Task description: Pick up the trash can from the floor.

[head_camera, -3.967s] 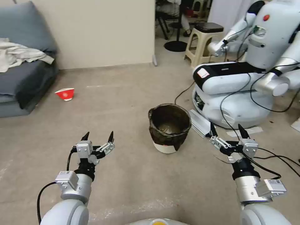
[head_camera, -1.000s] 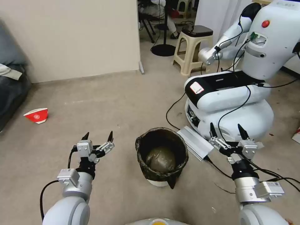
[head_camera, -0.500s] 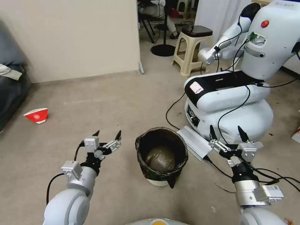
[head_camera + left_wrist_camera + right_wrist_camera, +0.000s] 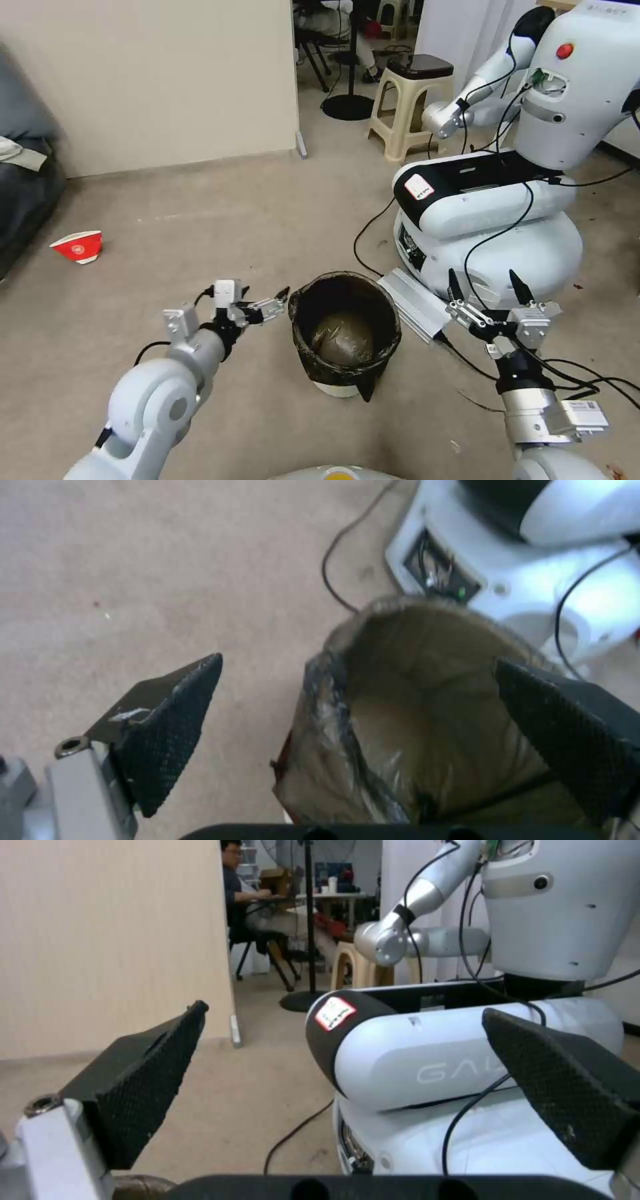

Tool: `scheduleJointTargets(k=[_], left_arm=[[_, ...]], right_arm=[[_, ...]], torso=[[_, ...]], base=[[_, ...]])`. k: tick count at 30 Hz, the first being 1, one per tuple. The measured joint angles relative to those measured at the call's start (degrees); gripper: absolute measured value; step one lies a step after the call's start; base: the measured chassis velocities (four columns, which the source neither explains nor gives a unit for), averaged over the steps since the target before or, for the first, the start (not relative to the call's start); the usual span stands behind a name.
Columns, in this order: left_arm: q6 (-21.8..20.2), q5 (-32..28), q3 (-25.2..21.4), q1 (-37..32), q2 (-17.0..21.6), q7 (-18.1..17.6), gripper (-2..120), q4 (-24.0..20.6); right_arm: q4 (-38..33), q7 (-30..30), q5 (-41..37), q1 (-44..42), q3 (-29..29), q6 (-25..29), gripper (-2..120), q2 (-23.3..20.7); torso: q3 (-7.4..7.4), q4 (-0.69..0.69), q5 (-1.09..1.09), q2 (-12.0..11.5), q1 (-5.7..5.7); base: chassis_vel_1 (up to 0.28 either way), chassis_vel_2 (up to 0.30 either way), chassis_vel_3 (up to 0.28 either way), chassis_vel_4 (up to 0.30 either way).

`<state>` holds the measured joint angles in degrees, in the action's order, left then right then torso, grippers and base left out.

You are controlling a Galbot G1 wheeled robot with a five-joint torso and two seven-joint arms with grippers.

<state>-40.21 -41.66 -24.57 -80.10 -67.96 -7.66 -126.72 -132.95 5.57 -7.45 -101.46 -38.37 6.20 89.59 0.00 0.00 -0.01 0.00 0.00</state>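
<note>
The small round white plastic trash can (image 4: 345,333) stands upright on the flat beige-grey matte floor (image 4: 220,220), directly in front of the robot and between its two arms. A dark brown-black translucent bag lines it and folds down over the rim, hiding most of the white wall so that only a pale band shows at the base; one loose point of bag hangs down the near side. Inside, the bag sags in brownish wrinkles around a dull rounded patch at the bottom. The left tool (image 4: 265,305) reaches in low from the left, its fingers spread apart, the leading tip just beside the can's left rim; whether it touches cannot be told. In the left wrist view the left tool (image 4: 360,730) has its two dark textured fingers set to either side of the bagged rim of the trash can (image 4: 427,715). The right tool (image 4: 488,287) hangs to the right of the can, fingers spread and pointing forward, close before a large white wheeled robot (image 4: 493,200) whose cables trail on the floor.
</note>
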Motion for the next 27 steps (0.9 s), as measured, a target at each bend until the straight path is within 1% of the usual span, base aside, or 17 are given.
scheduleJointTargets(k=[2,5,6,10,15,21,27], left_arm=[[-1.4,0.2,0.9,1.2,-0.2,-0.5,100,0.8],[-2.0,0.8,2.2,2.2,-0.5,-0.9,100,1.7],[-2.2,1.2,3.3,3.1,-0.8,-2.0,100,2.6],[-2.2,2.0,5.1,4.2,-1.1,-3.0,100,4.2],[-2.2,4.9,6.8,6.3,-1.7,-3.7,100,7.1],[-2.1,6.4,9.5,8.6,-2.1,-6.1,100,10.1],[-2.0,6.7,10.1,9.0,-2.4,-6.8,100,10.6]], right_arm=[[0.0,-0.1,0.0,0.0,-0.1,-0.1,100,0.1],[0.2,-0.2,0.0,0.1,-0.1,-0.2,100,0.2],[0.3,-0.3,0.0,0.2,-0.2,-0.2,100,0.2],[0.5,-0.8,0.0,0.3,-0.2,-0.3,100,0.2],[0.9,-1.1,0.0,0.5,-0.4,-0.4,100,0.2],[1.2,-1.2,0.0,0.6,-0.5,-0.4,100,0.1],[1.2,-1.3,0.0,0.6,-0.6,-0.4,100,0.1]], torso=[[0.00,0.00,0.02,0.0,0.00],[0.00,0.00,0.01,0.0,0.00],[0.00,0.00,0.02,0.0,0.00],[0.00,-0.01,0.01,0.0,0.00],[0.00,-0.01,0.02,0.0,0.00],[0.00,-0.01,0.01,0.0,0.00],[0.00,-0.01,0.01,0.0,0.00]], base=[[0.000,0.000,0.000,0.000],[0.000,0.000,0.000,0.000],[0.000,0.000,0.000,0.000],[0.000,0.000,0.000,0.000],[0.000,0.000,0.000,0.000],[0.000,0.000,0.000,0.000],[0.000,0.000,0.000,0.000]])
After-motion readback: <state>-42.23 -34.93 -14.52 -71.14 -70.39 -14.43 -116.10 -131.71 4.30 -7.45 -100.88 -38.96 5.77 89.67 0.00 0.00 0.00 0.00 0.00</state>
